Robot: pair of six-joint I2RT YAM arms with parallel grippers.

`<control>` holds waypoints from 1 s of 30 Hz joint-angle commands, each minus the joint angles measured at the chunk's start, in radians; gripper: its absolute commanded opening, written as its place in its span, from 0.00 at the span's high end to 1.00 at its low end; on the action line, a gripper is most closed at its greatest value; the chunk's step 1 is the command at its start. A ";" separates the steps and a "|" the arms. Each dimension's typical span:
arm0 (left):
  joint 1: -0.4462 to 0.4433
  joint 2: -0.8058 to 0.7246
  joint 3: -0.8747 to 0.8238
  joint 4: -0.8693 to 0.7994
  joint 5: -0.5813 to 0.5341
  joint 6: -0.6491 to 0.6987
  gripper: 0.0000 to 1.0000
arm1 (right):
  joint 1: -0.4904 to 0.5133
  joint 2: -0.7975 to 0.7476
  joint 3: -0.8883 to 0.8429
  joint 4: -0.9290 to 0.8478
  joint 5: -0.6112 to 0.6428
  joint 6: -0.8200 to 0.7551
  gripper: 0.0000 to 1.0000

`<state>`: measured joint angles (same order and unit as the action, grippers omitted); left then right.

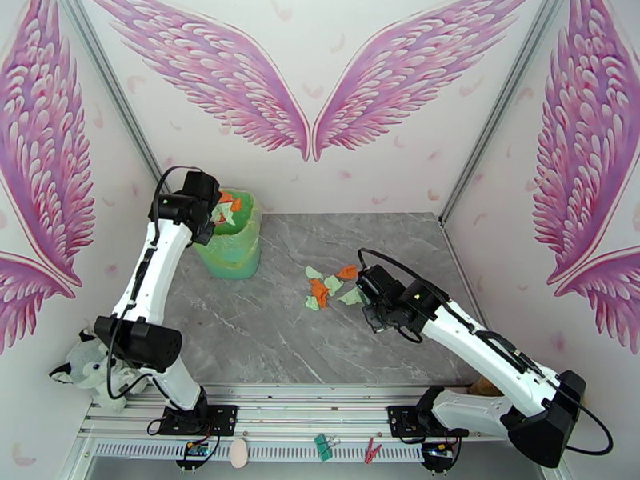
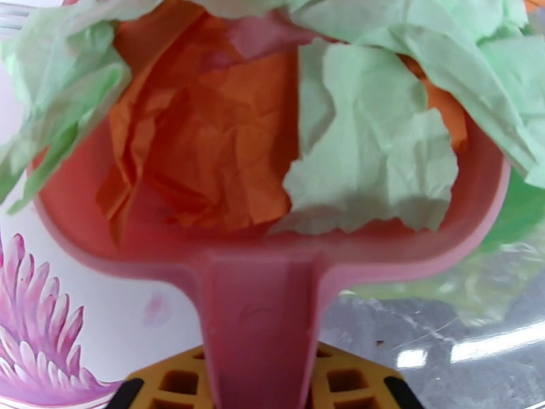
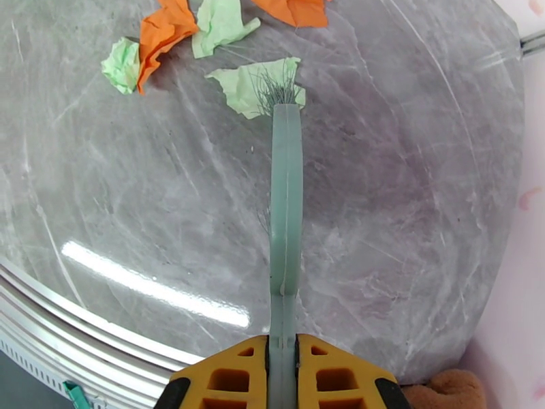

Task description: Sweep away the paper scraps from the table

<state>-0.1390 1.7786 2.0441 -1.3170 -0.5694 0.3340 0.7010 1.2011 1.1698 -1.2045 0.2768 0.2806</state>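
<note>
Over a translucent green bin [image 1: 232, 248] at the table's back left, my left gripper [image 1: 204, 208] [image 2: 262, 380] is shut on the handle of the pink dustpan [image 2: 262, 281]. The pan is heaped with orange and mint paper scraps [image 2: 225, 144]. More paper scraps [image 1: 326, 286] lie loose in a small cluster at mid-table [image 1: 264, 330]. Just right of them, my right gripper [image 1: 370, 304] [image 3: 281, 376] is shut on the teal brush handle [image 3: 285, 199]. The bristles [image 3: 276, 93] rest on a mint scrap [image 3: 248, 86], with orange and mint scraps [image 3: 167, 28] beyond it.
A grey plush toy [image 1: 84, 366] sits off the table's front left corner. A brown object [image 1: 484, 386] lies by the right arm's base. Clips [image 1: 324, 446] hang on the front rail. Winged walls close in on three sides.
</note>
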 commanded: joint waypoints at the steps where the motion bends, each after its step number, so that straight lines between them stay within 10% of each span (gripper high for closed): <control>1: 0.010 0.060 0.041 -0.003 -0.160 0.039 1.00 | -0.006 -0.018 -0.011 0.023 -0.018 -0.024 1.00; 23: -0.121 -0.027 -0.293 0.585 -0.658 0.574 1.00 | -0.004 -0.116 -0.031 0.071 -0.091 -0.057 1.00; 30: -0.126 -0.104 -0.281 0.568 -0.620 0.532 1.00 | -0.006 -0.127 -0.034 0.076 -0.084 -0.058 1.00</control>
<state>-0.2649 1.7527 1.7386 -0.7658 -1.1820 0.8822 0.7010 1.0954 1.1442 -1.1545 0.1974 0.2340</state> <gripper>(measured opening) 0.284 0.129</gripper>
